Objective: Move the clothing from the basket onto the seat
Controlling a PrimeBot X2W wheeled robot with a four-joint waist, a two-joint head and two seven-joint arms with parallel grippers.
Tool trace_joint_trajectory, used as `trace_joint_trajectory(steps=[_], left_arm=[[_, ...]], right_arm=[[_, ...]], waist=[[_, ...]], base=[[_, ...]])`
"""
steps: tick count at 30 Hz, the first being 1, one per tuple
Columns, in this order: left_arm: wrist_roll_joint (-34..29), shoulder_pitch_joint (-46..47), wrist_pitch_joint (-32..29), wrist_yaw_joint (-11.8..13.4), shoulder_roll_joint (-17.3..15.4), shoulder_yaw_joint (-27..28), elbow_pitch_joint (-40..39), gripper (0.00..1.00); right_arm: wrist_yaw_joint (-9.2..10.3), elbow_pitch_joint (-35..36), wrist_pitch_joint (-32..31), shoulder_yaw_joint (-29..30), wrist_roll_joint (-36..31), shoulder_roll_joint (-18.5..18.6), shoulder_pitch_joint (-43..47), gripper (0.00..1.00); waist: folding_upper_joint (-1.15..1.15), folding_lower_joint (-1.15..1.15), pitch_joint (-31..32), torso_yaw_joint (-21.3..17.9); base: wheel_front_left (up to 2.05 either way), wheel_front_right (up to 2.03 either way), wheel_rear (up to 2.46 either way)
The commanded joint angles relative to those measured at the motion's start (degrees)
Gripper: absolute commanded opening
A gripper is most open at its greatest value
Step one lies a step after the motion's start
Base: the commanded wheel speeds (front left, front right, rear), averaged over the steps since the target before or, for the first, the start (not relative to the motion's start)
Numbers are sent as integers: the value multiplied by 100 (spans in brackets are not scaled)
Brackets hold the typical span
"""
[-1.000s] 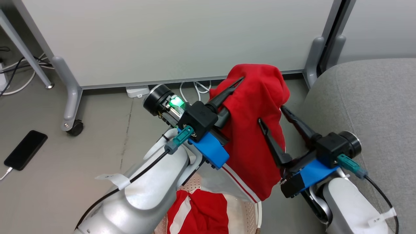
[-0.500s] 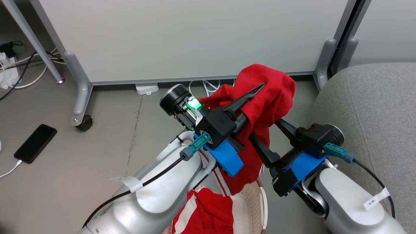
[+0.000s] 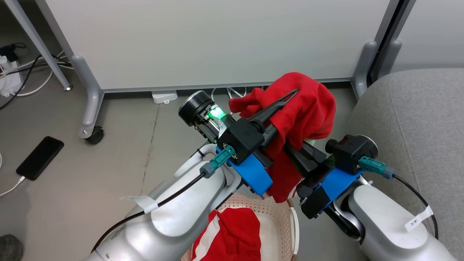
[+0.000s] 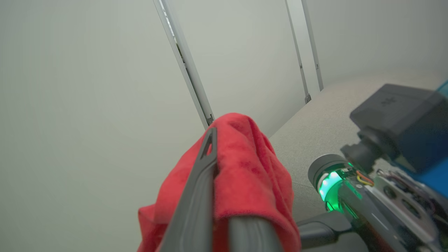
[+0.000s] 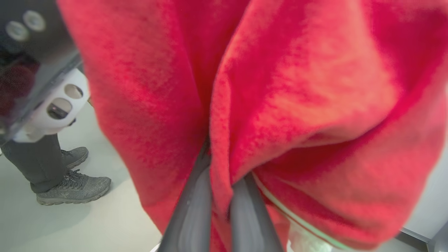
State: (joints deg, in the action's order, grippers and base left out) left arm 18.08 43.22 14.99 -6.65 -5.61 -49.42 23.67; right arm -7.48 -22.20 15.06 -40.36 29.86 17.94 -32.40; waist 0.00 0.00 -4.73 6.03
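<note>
A red garment (image 3: 308, 108) hangs bunched in the air above the basket (image 3: 281, 217), left of the grey sofa (image 3: 417, 108). My left gripper (image 3: 290, 95) is shut on its top; one dark finger (image 4: 204, 168) lies along the fabric (image 4: 248, 175). My right gripper (image 3: 302, 150) is shut on the same garment lower down, and its two fingers (image 5: 196, 203) pinch a fold of red cloth (image 5: 297, 87). A second red garment with a white stripe (image 3: 232, 235) lies in the basket, partly hidden by my left forearm. The sofa (image 4: 325, 119) is beyond the cloth.
A white partition stands behind on a grey foot with a caster (image 3: 90, 134). A black phone (image 3: 40, 157) on a cable lies on the floor at left, and a power strip (image 3: 165, 96) sits by the wall. A person's grey shoes (image 5: 73, 189) stand nearby.
My right gripper, open beside the garment before, has shut on it. The garment has bunched up. The camera shifted slightly.
</note>
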Motion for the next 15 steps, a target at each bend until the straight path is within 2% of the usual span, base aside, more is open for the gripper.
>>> trace_joint_trajectory(steps=[1, 15], left_arm=[[0, 44, 29, 9, -29, 18, -22, 0], [7, 37, 29, 13, -56, 26, 11, 0]], right_arm=[[-3, 35, 19, -2, 5, 23, -25, 0], [-3, 101, 19, 97, -1, -4, 100, 0]], waist=[[0, 0, -5, -5], [0, 0, -15, -25]], base=[[0, 0, 0], [0, 0, 0]])
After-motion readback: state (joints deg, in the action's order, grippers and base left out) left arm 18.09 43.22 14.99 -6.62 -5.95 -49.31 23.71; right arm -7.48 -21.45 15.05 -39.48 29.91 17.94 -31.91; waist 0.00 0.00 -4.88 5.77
